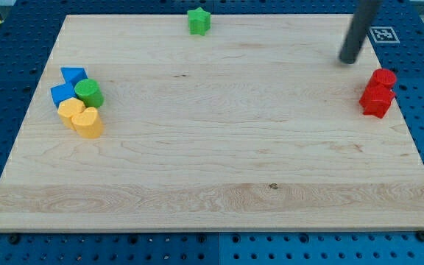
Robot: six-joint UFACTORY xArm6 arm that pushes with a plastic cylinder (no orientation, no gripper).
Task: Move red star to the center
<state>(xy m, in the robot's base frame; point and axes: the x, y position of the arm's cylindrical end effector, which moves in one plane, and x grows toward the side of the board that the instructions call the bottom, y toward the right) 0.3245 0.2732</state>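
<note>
Two red blocks sit together at the view's right edge of the wooden board (212, 184): a red round block (383, 77) and just below it a red block that looks like the star (376, 100). My tip (349, 60) is above and to the left of them, a short gap away, not touching either. The rod rises from the tip toward the view's top right.
A green star block (199, 20) lies at the view's top centre. At the view's left is a cluster: two blue blocks (73, 75) (62, 93), a green round block (89, 93), and two yellow blocks (71, 111) (89, 123).
</note>
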